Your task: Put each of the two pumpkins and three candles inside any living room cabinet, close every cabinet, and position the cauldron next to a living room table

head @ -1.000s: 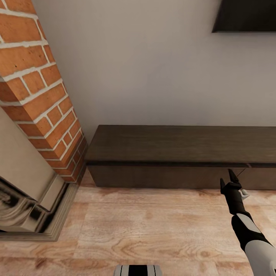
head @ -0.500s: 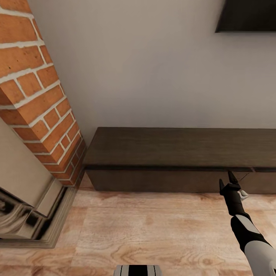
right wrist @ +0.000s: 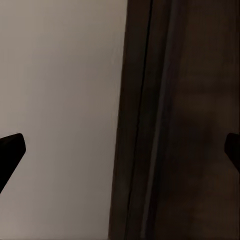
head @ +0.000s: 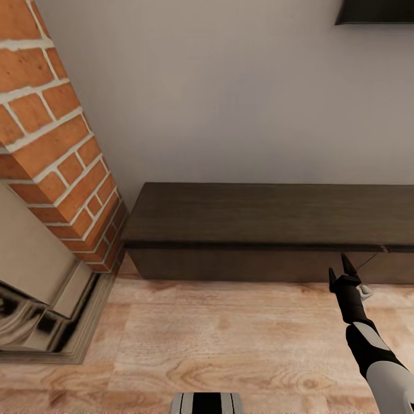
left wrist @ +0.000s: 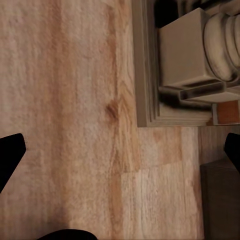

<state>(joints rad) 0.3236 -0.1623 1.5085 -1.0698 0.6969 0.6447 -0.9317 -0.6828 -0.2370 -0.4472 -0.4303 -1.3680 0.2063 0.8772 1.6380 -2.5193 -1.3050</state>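
Note:
The long, low dark-brown cabinet [head: 270,230] runs along the wall, and its flat drawer fronts look shut. A thin seam between two fronts shows near its right end. My right gripper [head: 339,266] is open with nothing in it, just short of the cabinet's front near that seam. In the right wrist view its fingertips [right wrist: 11,150] stand wide apart before the cabinet's top edge [right wrist: 150,125]. My left gripper [left wrist: 122,150] is open and holds nothing, above the wood floor [left wrist: 65,100] by the fireplace base. The pumpkins, candles and cauldron are out of view.
A red brick chimney [head: 52,144] and the ornate fireplace surround [head: 34,299] stand at the left, right beside the cabinet's left end. A dark panel [head: 374,11] hangs on the wall at upper right. Wood floor [head: 230,345] stretches in front of the cabinet.
The whole head picture has shifted a little, so the camera has moved. The right arm keeps its pose before the cabinet, gripper still open.

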